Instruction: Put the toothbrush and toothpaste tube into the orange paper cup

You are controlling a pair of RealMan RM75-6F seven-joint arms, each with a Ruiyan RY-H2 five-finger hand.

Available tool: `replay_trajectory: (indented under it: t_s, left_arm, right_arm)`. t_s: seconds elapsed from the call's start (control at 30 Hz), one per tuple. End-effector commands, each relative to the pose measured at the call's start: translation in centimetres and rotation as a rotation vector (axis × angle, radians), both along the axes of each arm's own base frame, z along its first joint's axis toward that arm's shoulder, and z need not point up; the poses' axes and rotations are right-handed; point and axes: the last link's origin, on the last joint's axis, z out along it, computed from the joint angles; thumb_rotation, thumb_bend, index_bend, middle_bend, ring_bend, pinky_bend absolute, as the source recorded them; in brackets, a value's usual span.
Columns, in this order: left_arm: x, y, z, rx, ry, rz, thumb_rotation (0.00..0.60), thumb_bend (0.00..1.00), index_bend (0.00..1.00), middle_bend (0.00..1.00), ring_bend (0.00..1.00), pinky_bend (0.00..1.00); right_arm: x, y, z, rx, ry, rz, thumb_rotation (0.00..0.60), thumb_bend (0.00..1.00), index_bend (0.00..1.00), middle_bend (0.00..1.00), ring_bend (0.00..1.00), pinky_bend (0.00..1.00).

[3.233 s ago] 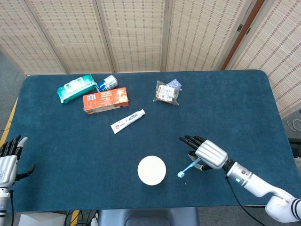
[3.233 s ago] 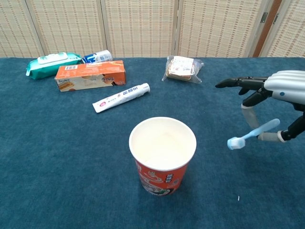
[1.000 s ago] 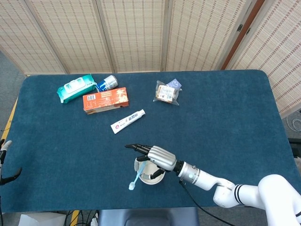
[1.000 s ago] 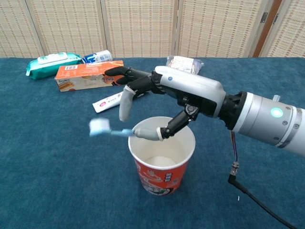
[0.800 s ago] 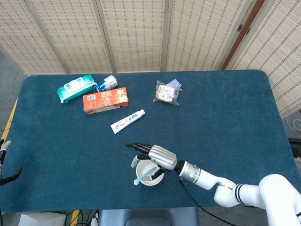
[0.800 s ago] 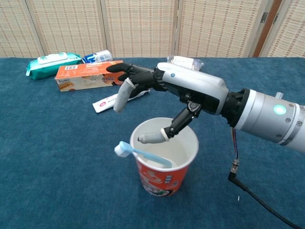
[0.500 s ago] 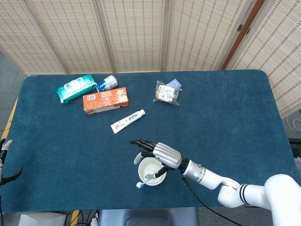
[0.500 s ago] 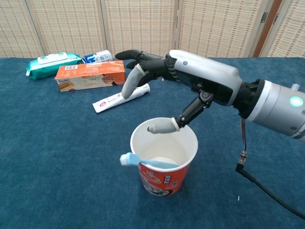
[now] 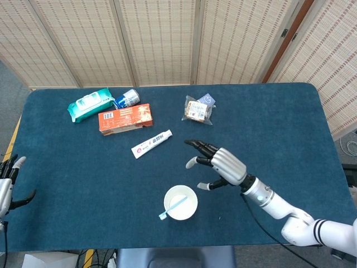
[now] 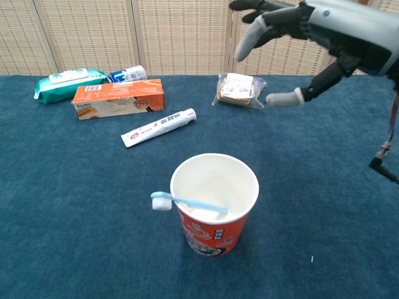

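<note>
Light-blue toothbrush (image 10: 189, 203) leaning in orange paper cup (image 10: 214, 213), head over the rim, right hand (image 9: 221, 166) fingers spread empty, left hand (image 9: 5, 191) fingers apart, empty

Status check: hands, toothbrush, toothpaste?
Both hands open: right hand, left hand. Toothbrush in cup, head over rim. Toothpaste on table, path unobstructed.
</note>
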Motion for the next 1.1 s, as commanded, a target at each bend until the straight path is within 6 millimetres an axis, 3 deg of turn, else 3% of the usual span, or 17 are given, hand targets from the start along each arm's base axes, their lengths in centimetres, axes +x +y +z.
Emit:
replay_trajectory:
  t_s: [0.03, 0.13, 0.4, 0.57, 1.1]
  left_arm:
    - [0.9, 0.9, 0.1, -0.01, -0.011, -0.027, 0.6, 0.27, 0.13, 0.0, 0.0, 0.0]
    - [2.0, 2.0, 0.0, -0.027, -0.02, -0.056, 0.6, 0.27, 0.15, 0.0, 0.0, 0.0]
    - [4.7, 5.2, -1.3, -0.112, -0.059, -0.114, 0.6, 0.09, 0.18, 0.0, 0.0, 0.0]
    - [5.8, 7.2, -2.7, -0.162, -0.097, -0.133, 0.6, 0.07, 0.2, 0.0, 0.0, 0.0]
    - [10.1, 12.8, -6.7, -0.305, -0.184, -0.187, 0.6, 0.06, 0.33, 0.0, 0.0, 0.0]
  right_arm:
    - [-1.8, -0.2, 2.9, -0.103, 0.069, -0.064, 0.6, 0.09, 0.39, 0.01, 0.0, 0.2]
    - [-3.2, -0.3, 4.8, -0.166, 0.136, -0.111, 0.6, 0.09, 0.39, 0.01, 0.0, 0.2]
    - [-7.3, 0.3, 8.9, -0.292, 0.261, -0.253, 0.6, 0.09, 0.38, 0.01, 0.0, 0.2]
    - [-9.2, 0.9, 10.9, -0.357, 0.294, -0.324, 0.6, 0.09, 0.38, 0.01, 0.0, 0.2]
    - [-11.6, 2.2, 15.0, -0.482, 0.312, -0.435, 0.6, 0.09, 0.38, 0.01, 0.0, 0.2]
